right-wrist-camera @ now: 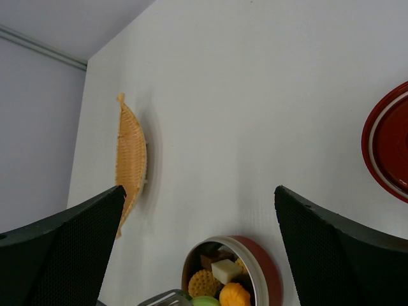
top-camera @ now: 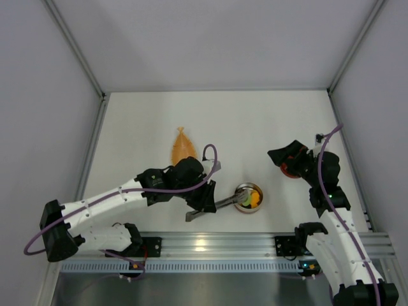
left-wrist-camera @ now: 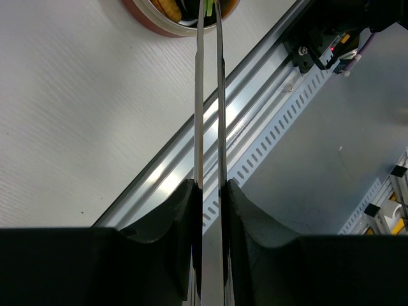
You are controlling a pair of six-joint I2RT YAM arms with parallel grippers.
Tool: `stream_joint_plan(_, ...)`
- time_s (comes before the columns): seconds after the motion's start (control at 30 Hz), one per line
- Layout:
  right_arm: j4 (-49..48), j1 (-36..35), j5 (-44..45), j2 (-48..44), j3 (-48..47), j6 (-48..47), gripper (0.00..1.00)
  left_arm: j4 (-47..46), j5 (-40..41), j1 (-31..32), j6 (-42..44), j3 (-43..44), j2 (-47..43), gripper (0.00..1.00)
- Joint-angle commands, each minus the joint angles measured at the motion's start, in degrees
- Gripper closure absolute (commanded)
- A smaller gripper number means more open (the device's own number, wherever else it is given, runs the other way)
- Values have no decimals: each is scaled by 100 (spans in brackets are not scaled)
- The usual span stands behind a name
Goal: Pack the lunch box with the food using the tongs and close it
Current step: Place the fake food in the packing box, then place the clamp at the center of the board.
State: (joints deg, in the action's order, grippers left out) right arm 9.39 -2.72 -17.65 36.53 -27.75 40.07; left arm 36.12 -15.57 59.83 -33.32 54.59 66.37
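My left gripper (top-camera: 209, 205) (left-wrist-camera: 212, 191) is shut on the silver tongs (top-camera: 223, 203) (left-wrist-camera: 209, 115), squeezing their two arms close together. The tongs' tips reach the lunch box (top-camera: 261, 199) (left-wrist-camera: 150, 16) (right-wrist-camera: 271, 268) with a green food piece (right-wrist-camera: 207, 301) between them. The round tin holds several pieces of food (right-wrist-camera: 224, 280): orange-yellow, brown and pale. Its red lid (top-camera: 291, 172) (right-wrist-camera: 389, 140) lies on the table to the right, partly under my right gripper (top-camera: 288, 159) (right-wrist-camera: 199, 189). That gripper is open and holds nothing.
An orange wicker basket (top-camera: 183, 146) (right-wrist-camera: 131, 159) lies on the white table behind the left arm. The aluminium rail (top-camera: 210, 242) (left-wrist-camera: 210, 121) runs along the near edge. Grey walls enclose the table on the left, right and far sides.
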Motion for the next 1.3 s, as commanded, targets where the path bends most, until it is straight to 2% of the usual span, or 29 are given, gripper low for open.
stream_joint_plan(0.0, -262, 61, 51, -32, -11, -79, 1, -255, 80, 28, 1, 8, 34, 73)
stream_joint_plan(0.1, -262, 52, 51, -24, -11, -79, 1, -141, 300, 28, 19, 52, 69, 69)
stream_joint_plan(0.23, -279, 52, 51, -24, -11, -79, 1, -96, 441, 28, 71, 78, 87, 58)
stream_joint_plan(0.37, -271, 61, 51, -23, -11, -79, 1, -70, 459, 28, 80, 87, 131, 55)
stream_joint_plan(0.87, -262, 61, 42, -23, -47, -70, 1, 272, 986, 28, 422, 649, 139, 51)
stream_joint_plan(1.17, -253, 61, 42, 3, -82, -88, 0, 343, 977, 28, 625, 948, 315, 51)
stream_joint_plan(1.27, -262, 52, 42, 3, -82, -88, 0, 326, 1284, 28, 582, 1045, 236, 52)
